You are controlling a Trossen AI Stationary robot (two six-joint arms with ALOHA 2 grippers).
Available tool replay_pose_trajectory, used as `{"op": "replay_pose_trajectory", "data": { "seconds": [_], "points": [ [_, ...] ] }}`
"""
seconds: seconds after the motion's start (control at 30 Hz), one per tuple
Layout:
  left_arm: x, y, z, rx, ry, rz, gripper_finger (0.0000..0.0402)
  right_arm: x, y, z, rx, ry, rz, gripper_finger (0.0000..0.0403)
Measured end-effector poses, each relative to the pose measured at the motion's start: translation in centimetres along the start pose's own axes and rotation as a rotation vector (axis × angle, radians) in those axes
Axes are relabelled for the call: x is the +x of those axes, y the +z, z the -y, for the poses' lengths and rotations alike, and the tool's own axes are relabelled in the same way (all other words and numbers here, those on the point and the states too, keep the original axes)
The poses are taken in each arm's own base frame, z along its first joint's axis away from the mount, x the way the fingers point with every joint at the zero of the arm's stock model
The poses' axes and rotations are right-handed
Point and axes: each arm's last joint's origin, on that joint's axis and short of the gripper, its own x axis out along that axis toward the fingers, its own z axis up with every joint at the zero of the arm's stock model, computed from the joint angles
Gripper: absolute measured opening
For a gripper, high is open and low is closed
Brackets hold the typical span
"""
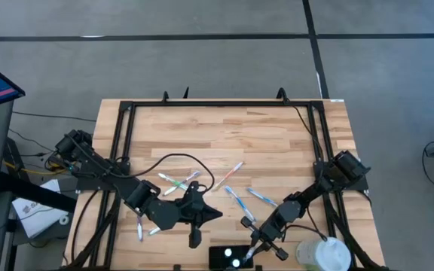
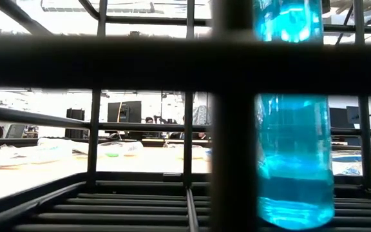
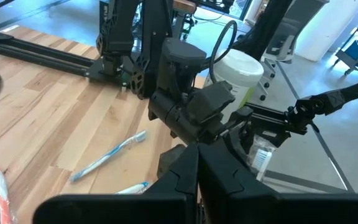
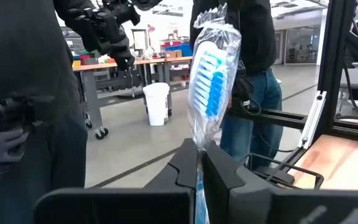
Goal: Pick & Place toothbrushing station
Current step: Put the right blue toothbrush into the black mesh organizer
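Observation:
The black toothbrushing station [image 1: 218, 260] sits at the table's near edge; the low view looks through its black bars [image 2: 230, 129]. My right gripper [image 1: 255, 247] is over the station's right end, shut on a blue toothbrush in a clear wrapper [image 4: 211, 81]. A blue translucent piece [image 2: 295, 161] stands upright among the bars in the low view. My left gripper [image 1: 194, 239] is shut and empty, high above the table, behind the station's left end. Several loose toothbrushes [image 1: 236, 199] lie flat on the table. My right gripper pinches the wrapped toothbrush's handle [image 4: 199, 163] between its two fingers, just below the bristle head. The toothbrush runs along the fingers, and its head [image 4: 213, 68] sticks out past the fingertips. It is lifted off the table top; its other end is hidden by the gripper.
A white round container [image 1: 322, 254] stands at the near right corner, beside my right arm; it also shows in the left wrist view [image 3: 238, 71]. A black frame [image 1: 221, 104] borders the table. A black cable [image 1: 179, 158] loops over the wood. People stand beyond the table [image 4: 253, 37].

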Motion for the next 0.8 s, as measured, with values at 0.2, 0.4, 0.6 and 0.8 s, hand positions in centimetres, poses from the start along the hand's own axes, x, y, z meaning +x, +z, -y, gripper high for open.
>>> {"op": "replay_pose_trajectory", "data": {
  "seconds": [0.2,0.4,0.6,0.8],
  "points": [
    [0.0,0.0,0.0,0.0,0.0,0.0,0.0,-0.1,-1.1,0.1,0.007,0.004,0.05,0.0],
    [0.0,0.0,0.0,0.001,0.001,-0.001,0.0,-0.1,-2.1,0.1,0.041,-0.026,0.052,0.0],
    [0.0,0.0,0.0,0.002,0.001,-0.002,0.0,-0.1,-2.0,0.3,0.062,-0.051,0.063,0.0012],
    [0.1,0.0,-0.1,0.001,0.004,-0.002,0.0,-0.1,-2.0,0.4,0.085,-0.056,0.063,0.0025]
  ]
}}
